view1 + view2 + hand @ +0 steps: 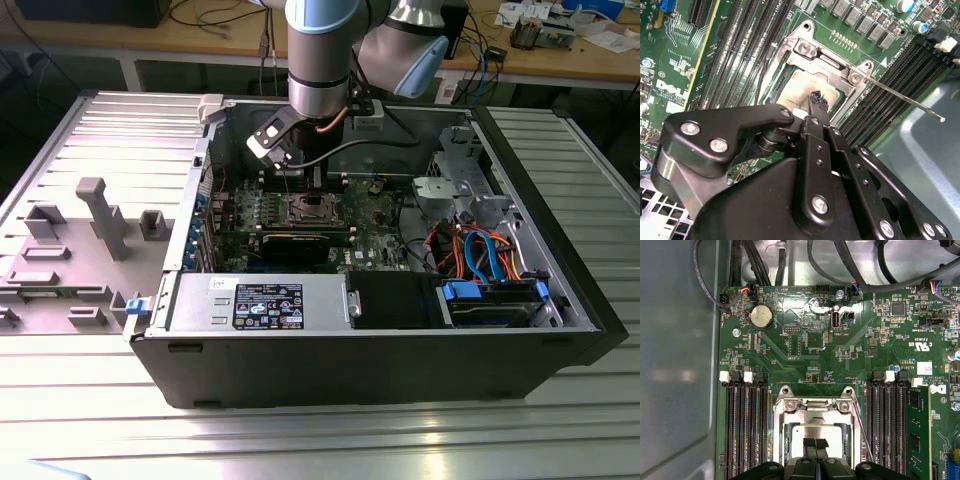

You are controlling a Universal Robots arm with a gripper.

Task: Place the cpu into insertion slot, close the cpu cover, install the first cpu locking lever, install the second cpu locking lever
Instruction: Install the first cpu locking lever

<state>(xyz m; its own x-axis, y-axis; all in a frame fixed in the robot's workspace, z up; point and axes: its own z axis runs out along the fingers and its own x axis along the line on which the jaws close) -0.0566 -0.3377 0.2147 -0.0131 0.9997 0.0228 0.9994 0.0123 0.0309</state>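
The cpu [815, 431] shows its silvery top in the insertion slot [780, 440] on the green board. The cpu cover [815, 405] seems to lie flat around it, the chip visible through its window. In both wrist views my gripper [815, 444] is shut, its black tips pressed together with nothing between them, just above or touching the cpu [802, 86]. A thin locking lever [905, 100] juts out from the socket corner, its free end raised over the memory slots. In the exterior view the gripper [287, 180] hangs over the socket [305, 208] inside the open case.
Long black memory slots [745, 430] flank the socket on both sides, one holding a green module [917, 435]. Cables [840, 270] run along the board's edge. The grey case wall [680, 365] stands close by. Drive bays and coloured wires [480, 260] fill the exterior view's right.
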